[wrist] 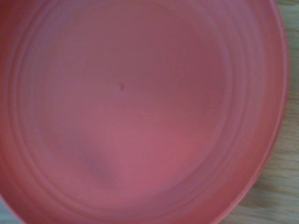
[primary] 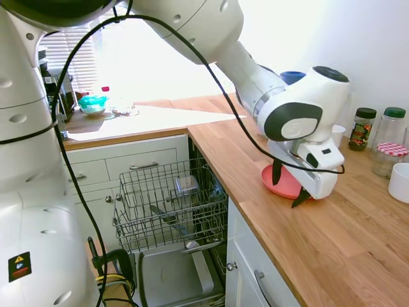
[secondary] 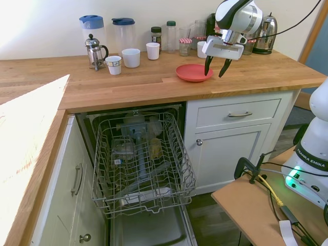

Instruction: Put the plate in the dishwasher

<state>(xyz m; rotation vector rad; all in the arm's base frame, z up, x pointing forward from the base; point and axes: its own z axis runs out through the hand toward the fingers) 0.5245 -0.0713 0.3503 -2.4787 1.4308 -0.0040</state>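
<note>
The tool (secondary: 215,66) hung right over the near edge of the plate (secondary: 192,73), its two dark fingers (primary: 277,173) spread wide apart and pointing down, nothing between them. One finger stood over the plate's rim and the other out past it, on the side away from the dishwasher; whether the tips touched the plate, the pictures did not settle. The plate (primary: 281,182) lay flat on the wooden surface (secondary: 128,84), salmon-pink, right side up, near the front edge and well clear of the crockery behind. In the wrist view the plate (wrist: 140,112) filled almost everything, blurred pink rings with a strip of wood grain showing past its rim. And the dishwasher (secondary: 138,169) stood open under the surface, to the side of the plate's spot, its grey wire rack (primary: 167,204) pulled out over the lowered door, a few pale items lying in it, too small to name. Along the back wall stood a French press (secondary: 95,51), a patterned cup (secondary: 114,65), two white mugs (secondary: 131,58), two blue-lidded jugs (secondary: 92,31) and a row of jars (secondary: 165,36), all well apart from the plate. A steel kettle (secondary: 265,36) sat behind the arm's wrist. Another white cup (primary: 400,182) showed at the edge of the first exterior view.
</note>
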